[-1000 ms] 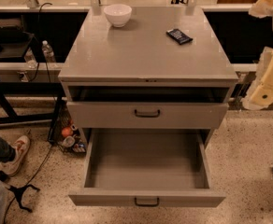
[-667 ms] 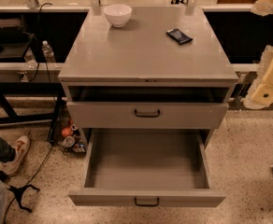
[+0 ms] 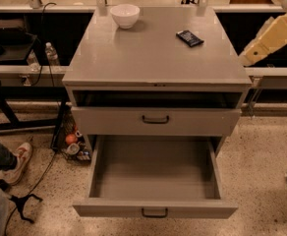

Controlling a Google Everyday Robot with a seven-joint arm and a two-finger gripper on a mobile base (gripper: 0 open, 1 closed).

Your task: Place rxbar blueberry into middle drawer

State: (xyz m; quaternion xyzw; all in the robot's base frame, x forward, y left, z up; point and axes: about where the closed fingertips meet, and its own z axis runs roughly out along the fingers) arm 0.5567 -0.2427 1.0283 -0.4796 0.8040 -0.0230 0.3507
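The rxbar blueberry (image 3: 189, 38), a dark flat bar, lies on the grey cabinet top (image 3: 148, 58) at the back right. The middle drawer (image 3: 156, 173), the lowest one, is pulled wide open and its plain grey inside holds nothing. Its dark bar handle (image 3: 155, 213) sits on the front. My gripper is in view. Its cream finger shows at the right edge, beside the cabinet and right of the bar, touching nothing.
A white bowl (image 3: 125, 15) stands at the back left of the cabinet top. The drawer front one level higher (image 3: 155, 119) is slightly ajar. A person's leg and shoe (image 3: 16, 160) and cables are on the floor at left. A water bottle (image 3: 51, 54) stands on a left shelf.
My gripper's cream finger at the right edge has moved back and left towards the cabinet top. The bar, bowl and drawers have not moved.
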